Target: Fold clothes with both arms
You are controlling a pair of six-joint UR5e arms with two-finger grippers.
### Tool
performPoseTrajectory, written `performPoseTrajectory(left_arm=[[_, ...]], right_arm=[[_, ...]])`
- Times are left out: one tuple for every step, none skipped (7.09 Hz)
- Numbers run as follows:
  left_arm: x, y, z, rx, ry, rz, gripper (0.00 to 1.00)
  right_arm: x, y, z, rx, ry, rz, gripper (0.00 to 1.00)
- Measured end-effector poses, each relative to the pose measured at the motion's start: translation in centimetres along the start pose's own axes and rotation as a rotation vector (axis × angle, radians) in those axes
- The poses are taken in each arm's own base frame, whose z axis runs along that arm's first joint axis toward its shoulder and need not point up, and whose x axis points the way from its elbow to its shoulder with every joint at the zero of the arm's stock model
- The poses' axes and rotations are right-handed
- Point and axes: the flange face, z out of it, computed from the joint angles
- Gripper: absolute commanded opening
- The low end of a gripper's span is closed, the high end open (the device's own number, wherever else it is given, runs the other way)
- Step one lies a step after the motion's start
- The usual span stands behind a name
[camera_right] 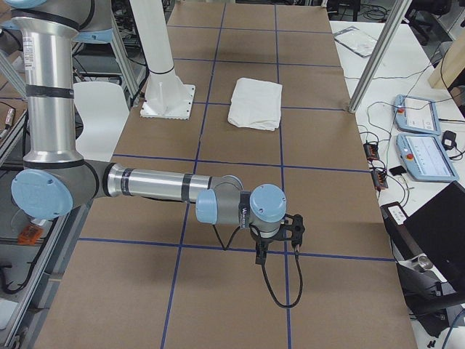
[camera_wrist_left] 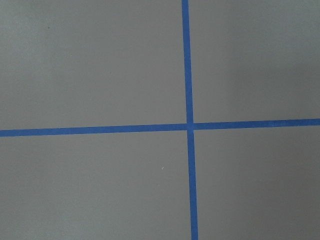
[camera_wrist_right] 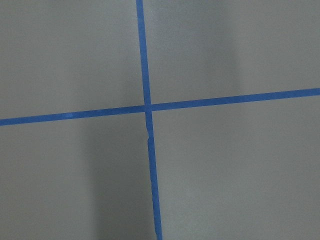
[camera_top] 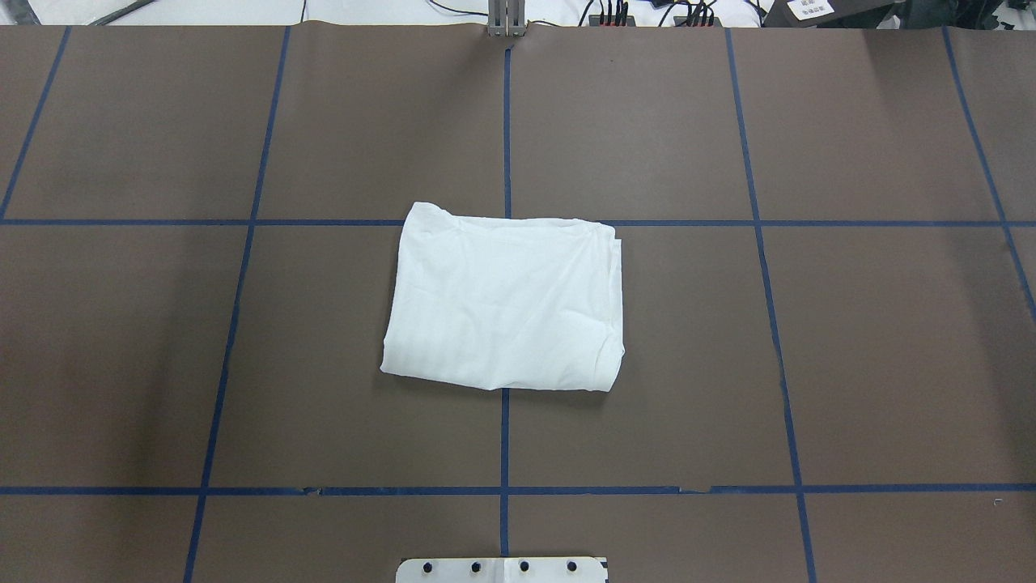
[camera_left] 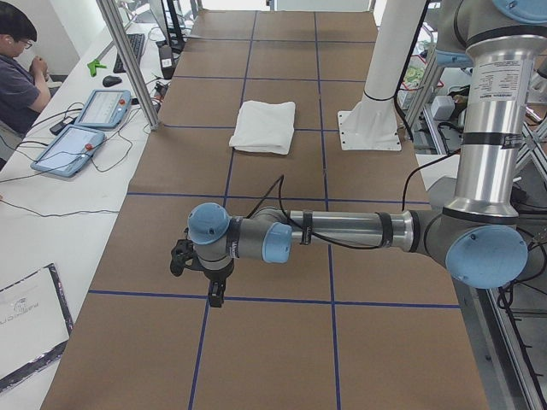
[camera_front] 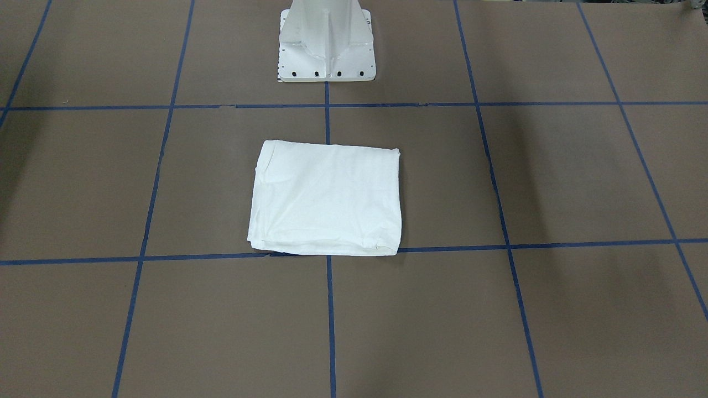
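- Shirt first: the white T-shirt [camera_front: 326, 199] lies as a flat, folded rectangle in the middle of the worktop [camera_front: 553, 166], just in front of the white pedestal [camera_front: 327, 44] and not touching it. No printed text shows on its upper side.
- The left claw [camera_left: 198, 272] hangs low over the worktop at the robot's left end, well apart from the shirt. It appears only in a side view, so I cannot tell how its jaws stand.
- The right claw [camera_right: 278, 251] hangs in the same way at the other end, and again I cannot tell if it is wide or narrow. Both wrist cameras see only brown surface and a cross of blue tape [camera_wrist_left: 189, 125].
- I judge the folding to be done, or nearly done. The main risk is therefore any new contact with the cloth.
- The edge toward the operators' side shows several loose layers [camera_front: 321, 247]. A pinch there may take only the top layer and open the fold.
- One corner [camera_top: 607, 360] is rounded and puffy, so a push on it could slide the whole bundle crooked.
- A black cable [camera_right: 280, 291] loops below the right claw. In a low sweep toward the centre it might drag over the shirt.
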Motion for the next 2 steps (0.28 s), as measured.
performPoseTrajectory(left_arm=[[-0.01,0.01,0.01,0.000,0.000,0.000,0.99],[-0.01,0.01,0.00,0.000,0.000,0.000,0.99]], right_arm=[[-0.07,-0.03,-0.06,0.001,0.000,-0.001,1.00],[-0.17,-0.05,-0.14,0.003,-0.001,-0.002,1.00]])
